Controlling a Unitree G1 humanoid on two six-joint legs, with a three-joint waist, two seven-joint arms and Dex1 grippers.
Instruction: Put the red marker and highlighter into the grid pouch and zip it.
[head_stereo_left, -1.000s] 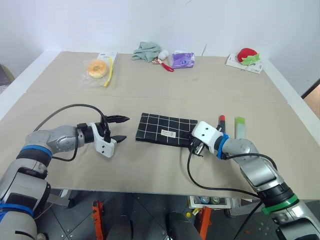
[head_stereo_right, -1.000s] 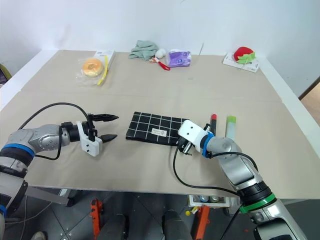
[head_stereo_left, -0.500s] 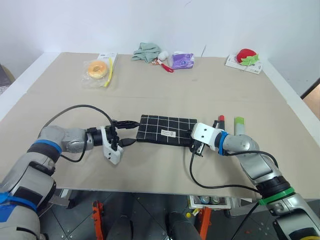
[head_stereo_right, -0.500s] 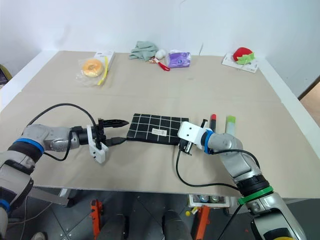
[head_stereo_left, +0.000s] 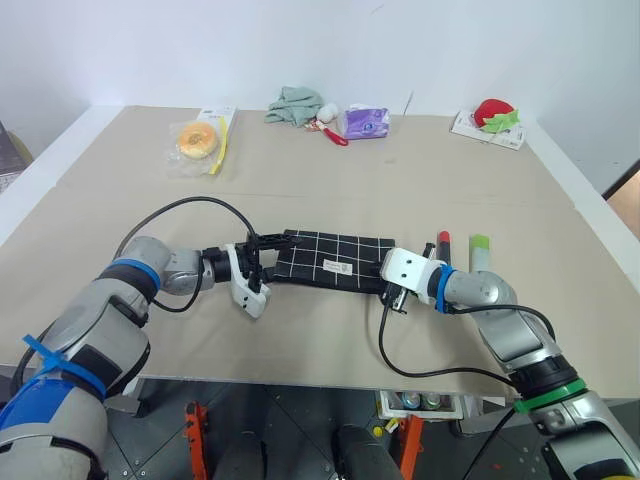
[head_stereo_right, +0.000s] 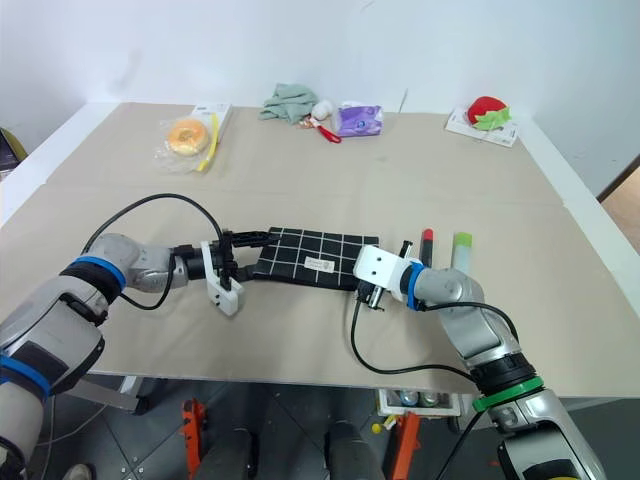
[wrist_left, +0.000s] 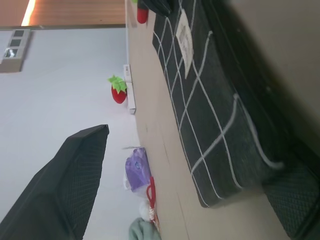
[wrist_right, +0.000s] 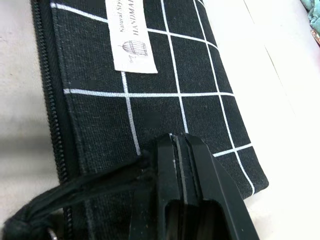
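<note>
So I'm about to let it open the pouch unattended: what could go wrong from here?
The left gripper is open around the grid pouch's end; if it closes on nothing, the pouch could slide when the zipper is pulled. The right gripper is shut at the other end beside the pull cord, and I can't tell that it holds the cord, so it may slip off. The red marker and highlighter lie close behind that arm, which could knock them.

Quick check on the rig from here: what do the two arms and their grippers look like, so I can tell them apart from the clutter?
Both arms are silver-grey metal with blue bands near the wrist; the right also has a green band near the elbow. The left gripper has a white housing and two black textured fingers. The right gripper is alike. A black cable loops from each wrist.
</note>
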